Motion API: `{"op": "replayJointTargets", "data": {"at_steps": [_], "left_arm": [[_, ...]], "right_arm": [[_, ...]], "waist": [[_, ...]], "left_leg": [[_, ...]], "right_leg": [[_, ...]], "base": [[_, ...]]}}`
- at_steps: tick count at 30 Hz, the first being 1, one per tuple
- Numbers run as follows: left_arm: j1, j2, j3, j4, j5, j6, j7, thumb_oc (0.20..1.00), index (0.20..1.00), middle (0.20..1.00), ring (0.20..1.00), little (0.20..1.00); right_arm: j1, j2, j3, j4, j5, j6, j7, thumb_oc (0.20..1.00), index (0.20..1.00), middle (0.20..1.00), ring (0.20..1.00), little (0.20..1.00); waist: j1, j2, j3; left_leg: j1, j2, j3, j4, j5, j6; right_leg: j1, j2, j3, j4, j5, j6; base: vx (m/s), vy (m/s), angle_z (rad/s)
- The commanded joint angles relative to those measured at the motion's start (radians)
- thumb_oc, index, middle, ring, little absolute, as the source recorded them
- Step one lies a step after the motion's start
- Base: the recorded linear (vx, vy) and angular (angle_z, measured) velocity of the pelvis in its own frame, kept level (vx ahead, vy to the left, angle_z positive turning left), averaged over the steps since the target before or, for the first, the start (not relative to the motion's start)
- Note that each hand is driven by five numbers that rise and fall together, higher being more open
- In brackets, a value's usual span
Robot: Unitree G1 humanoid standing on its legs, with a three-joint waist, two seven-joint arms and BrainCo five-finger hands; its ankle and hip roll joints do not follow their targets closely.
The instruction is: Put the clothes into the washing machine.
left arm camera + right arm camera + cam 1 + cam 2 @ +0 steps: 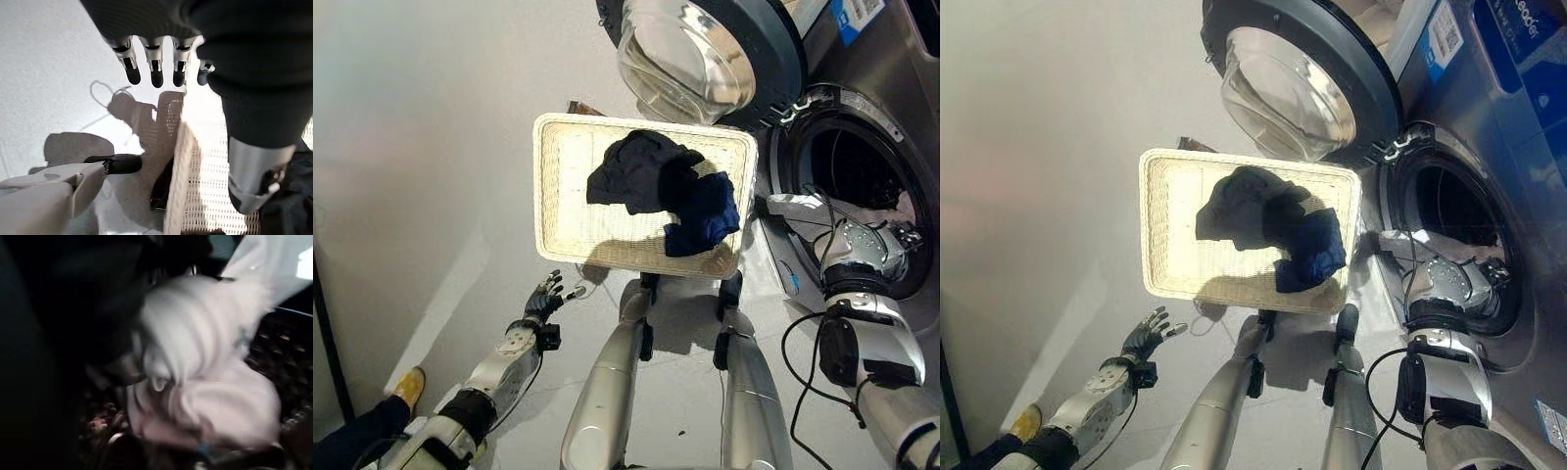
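Note:
A white woven basket [548, 196] stands on the floor in front of me. In it lie a black garment [636, 171] and a dark blue one [710, 220]. The washing machine [862, 59] is at the right with its round door [705, 49] swung open. My right arm reaches into the drum [847, 171]. In the right wrist view my right hand [98, 333] is up against a white and pale pink cloth [210, 382] inside the drum, and the cloth hides its fingers. My left hand [543, 299] hovers open over the floor near the basket's front left corner, holding nothing.
The glass door juts out over the basket's far right corner. A person's yellow shoe [408, 385] and dark trouser leg show at the lower left. Bare grey floor [421, 147] stretches away left of the basket.

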Motion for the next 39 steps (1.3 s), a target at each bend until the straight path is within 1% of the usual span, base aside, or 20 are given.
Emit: {"op": "replayJointTargets", "data": {"at_steps": [1, 3, 5, 6, 7, 9, 11, 13, 14, 15, 16, 22, 23, 24, 27, 30, 32, 36, 38, 39], "left_arm": [[-0.018, -0.019, 0.035, 0.001, 0.0, -0.01, 0.014, 1.0, 1.0, 1.0, 1.0, 1.0], [-0.028, -0.02, 0.036, 0.001, 0.0, -0.021, 0.025, 1.0, 1.0, 1.0, 1.0, 1.0], [-0.028, -0.02, 0.036, 0.001, 0.0, -0.021, 0.025, 1.0, 1.0, 1.0, 1.0, 1.0], [-0.035, -0.022, 0.038, 0.002, 0.0, -0.04, 0.036, 1.0, 1.0, 1.0, 1.0, 1.0], [-0.056, -0.042, 0.048, 0.012, 0.019, -0.093, 0.068, 1.0, 1.0, 1.0, 1.0, 1.0], [-0.075, -0.06, 0.049, 0.011, 0.04, -0.134, 0.101, 1.0, 1.0, 1.0, 1.0, 1.0], [-0.082, -0.063, 0.05, 0.004, 0.051, -0.144, 0.117, 1.0, 1.0, 1.0, 1.0, 1.0], [-0.101, -0.072, 0.05, -0.021, 0.113, -0.187, 0.191, 1.0, 1.0, 1.0, 1.0, 1.0], [-0.11, -0.075, 0.053, -0.036, 0.14, -0.195, 0.232, 1.0, 1.0, 1.0, 1.0, 1.0], [-0.11, -0.075, 0.053, -0.036, 0.14, -0.195, 0.232, 1.0, 1.0, 1.0, 1.0, 1.0], [-0.133, -0.074, 0.07, -0.046, 0.226, -0.222, 0.339, 1.0, 1.0, 1.0, 1.0, 1.0], [-0.183, -0.085, 0.117, -0.043, 0.369, -0.222, 0.545, 1.0, 1.0, 1.0, 1.0, 1.0], [-0.183, -0.085, 0.117, -0.043, 0.369, -0.222, 0.545, 1.0, 1.0, 1.0, 1.0, 1.0], [-0.212, -0.115, 0.157, 0.029, 0.394, -0.215, 0.628, 1.0, 1.0, 1.0, 1.0, 1.0], [-0.229, -0.129, 0.179, 0.065, 0.399, -0.216, 0.66, 1.0, 1.0, 1.0, 1.0, 1.0], [-0.299, -0.14, 0.247, 0.187, 0.439, -0.221, 0.778, 1.0, 1.0, 1.0, 1.0, 1.0], [-0.34, -0.13, 0.269, 0.234, 0.441, -0.213, 0.803, 1.0, 1.0, 1.0, 1.0, 1.0], [-0.439, -0.103, 0.259, 0.323, 0.502, -0.133, 0.804, 1.0, 1.0, 1.0, 1.0, 1.0], [-0.448, -0.099, 0.256, 0.331, 0.502, -0.124, 0.795, 1.0, 1.0, 1.0, 1.0, 1.0], [-0.495, -0.081, 0.232, 0.372, 0.503, -0.041, 0.731, 1.0, 1.0, 1.0, 1.0, 1.0]], "right_arm": [[0.004, -0.203, 0.068, 0.007, -0.008, 0.45, 0.05, 1.0, 1.0, 1.0, 1.0, 1.0], [0.002, -0.191, 0.092, 0.052, -0.008, 0.564, 0.115, 1.0, 1.0, 1.0, 1.0, 1.0], [0.002, -0.191, 0.092, 0.052, -0.008, 0.564, 0.115, 1.0, 1.0, 1.0, 1.0, 1.0], [0.003, -0.18, 0.11, 0.075, -0.008, 0.618, 0.156, 1.0, 1.0, 1.0, 1.0, 1.0], [0.011, -0.153, 0.131, 0.13, -0.008, 0.682, 0.274, 1.0, 1.0, 1.0, 1.0, 1.0], [0.01, -0.137, 0.141, 0.16, -0.008, 0.694, 0.404, 1.0, 1.0, 1.0, 1.0, 1.0], [0.012, -0.133, 0.147, 0.169, -0.008, 0.693, 0.443, 1.0, 1.0, 1.0, 1.0, 1.0], [0.013, -0.143, 0.204, 0.213, -0.024, 0.582, 0.558, 1.0, 1.0, 1.0, 1.0, 1.0], [0.007, -0.136, 0.214, 0.218, -0.098, 0.519, 0.546, 1.0, 1.0, 1.0, 1.0, 1.0], [0.007, -0.136, 0.214, 0.218, -0.098, 0.519, 0.546, 1.0, 1.0, 1.0, 1.0, 1.0], [0.002, -0.131, 0.229, 0.232, -0.25, 0.461, 0.479, 1.0, 1.0, 1.0, 1.0, 1.0], [0.058, -0.081, 0.243, 0.206, -0.486, 0.344, 0.398, 1.0, 1.0, 1.0, 1.0, 1.0], [0.058, -0.081, 0.243, 0.206, -0.486, 0.344, 0.398, 1.0, 1.0, 1.0, 1.0, 1.0], [0.095, -0.036, 0.244, 0.189, -0.528, 0.343, 0.38, 1.0, 1.0, 1.0, 1.0, 1.0], [0.109, -0.017, 0.25, 0.18, -0.56, 0.351, 0.37, 1.0, 1.0, 1.0, 1.0, 1.0], [0.168, 0.027, 0.284, 0.159, -0.611, 0.403, 0.369, 1.0, 1.0, 1.0, 1.0, 1.0], [0.194, 0.049, 0.311, 0.146, -0.636, 0.424, 0.366, 1.0, 1.0, 1.0, 1.0, 1.0], [0.245, 0.095, 0.392, 0.108, -0.697, 0.466, 0.371, 1.0, 1.0, 1.0, 1.0, 1.0], [0.248, 0.097, 0.4, 0.104, -0.701, 0.472, 0.374, 1.0, 1.0, 1.0, 1.0, 1.0], [0.271, 0.108, 0.449, 0.069, -0.756, 0.5, 0.376, 1.0, 1.0, 1.0, 1.0, 1.0]], "waist": [[-0.023, 0.039, -0.026], [-0.022, 0.037, -0.026], [-0.022, 0.037, -0.026], [-0.021, 0.037, -0.026], [-0.02, 0.036, -0.026], [-0.021, 0.036, -0.026], [-0.021, 0.037, -0.026], [-0.022, 0.039, -0.026], [-0.023, 0.041, -0.026], [-0.023, 0.041, -0.026], [-0.024, 0.041, -0.026], [-0.039, 0.029, -0.026], [-0.039, 0.029, -0.026], [-0.056, 0.017, -0.026], [-0.064, 0.011, -0.026], [-0.1, -0.007, -0.026], [-0.121, -0.018, -0.026], [-0.17, -0.046, -0.026], [-0.174, -0.048, -0.026], [-0.201, -0.064, -0.026]], "left_leg": [[-0.017, 0.013, -0.105, -0.011, 0.026, -0.044], [-0.018, 0.014, -0.102, -0.015, 0.028, -0.044], [-0.018, 0.014, -0.102, -0.015, 0.028, -0.044], [-0.02, 0.015, -0.099, -0.017, 0.029, -0.045], [-0.023, 0.017, -0.095, -0.023, 0.031, -0.047], [-0.026, 0.016, -0.093, -0.029, 0.034, -0.048], [-0.027, 0.015, -0.092, -0.03, 0.034, -0.048], [-0.032, 0.013, -0.088, -0.037, 0.037, -0.048], [-0.033, 0.013, -0.087, -0.04, 0.039, -0.048], [-0.033, 0.013, -0.087, -0.04, 0.039, -0.048], [-0.037, 0.013, -0.085, -0.04, 0.042, -0.05], [-0.047, 0.008, -0.086, -0.027, 0.037, -0.047], [-0.047, 0.008, -0.086, -0.027, 0.037, -0.047], [-0.049, 0.009, -0.079, -0.018, 0.033, -0.049], [-0.052, 0.01, -0.074, -0.014, 0.031, -0.05], [-0.061, 0.02, -0.057, 0.004, 0.025, -0.053], [-0.066, 0.024, -0.048, 0.016, 0.02, -0.055], [-0.076, 0.034, -0.023, 0.04, 0.005, -0.059], [-0.077, 0.035, -0.02, 0.042, 0.003, -0.059], [-0.081, 0.04, -0.006, 0.054, -0.009, -0.063]], "right_leg": [[0.025, 0.054, -0.074, 0.022, 0.019, -0.037], [0.025, 0.054, -0.078, 0.018, 0.02, -0.037], [0.025, 0.054, -0.078, 0.018, 0.02, -0.037], [0.022, 0.055, -0.08, 0.018, 0.021, -0.037], [0.017, 0.058, -0.08, 0.018, 0.019, -0.038], [0.013, 0.06, -0.078, 0.015, 0.02, -0.038], [0.012, 0.061, -0.079, 0.015, 0.02, -0.038], [0.004, 0.062, -0.078, 0.01, 0.025, -0.037], [0.001, 0.062, -0.078, 0.008, 0.027, -0.037], [0.001, 0.062, -0.078, 0.008, 0.027, -0.037], [-0.002, 0.063, -0.077, 0.005, 0.03, -0.04], [-0.018, 0.066, -0.067, -0.004, 0.041, -0.041], [-0.018, 0.066, -0.067, -0.004, 0.041, -0.041], [-0.025, 0.07, -0.059, -0.007, 0.046, -0.043], [-0.028, 0.072, -0.052, -0.01, 0.049, -0.043], [-0.046, 0.083, -0.029, -0.01, 0.054, -0.049], [-0.058, 0.092, -0.013, -0.008, 0.057, -0.053], [-0.08, 0.108, 0.019, -0.013, 0.066, -0.06], [-0.082, 0.109, 0.022, -0.015, 0.067, -0.061], [-0.091, 0.114, 0.039, -0.027, 0.077, -0.061]], "base": [[-0.02, -0.049, -0.06], [-0.01, -0.012, -0.07], [0.0, 0.0, -0.06], [-0.01, 0.016, -0.11], [-0.01, 0.025, -0.13], [-0.01, 0.017, -0.06], [0.0, 0.0, 0.0], [-0.04, 0.051, 0.0], [-0.03, 0.049, 0.01], [-0.02, 0.098, 0.02], [-0.01, 0.073, 0.01], [-0.02, 0.057, -0.01], [-0.03, 0.1, -0.07], [-0.03, 0.09, -0.09], [-0.02, 0.101, -0.06], [-0.02, 0.132, -0.11], [-0.01, 0.143, -0.19], [-0.01, 0.135, -0.15], [-0.01, 0.12, -0.19], [-0.01, 0.163, -0.18]]}}
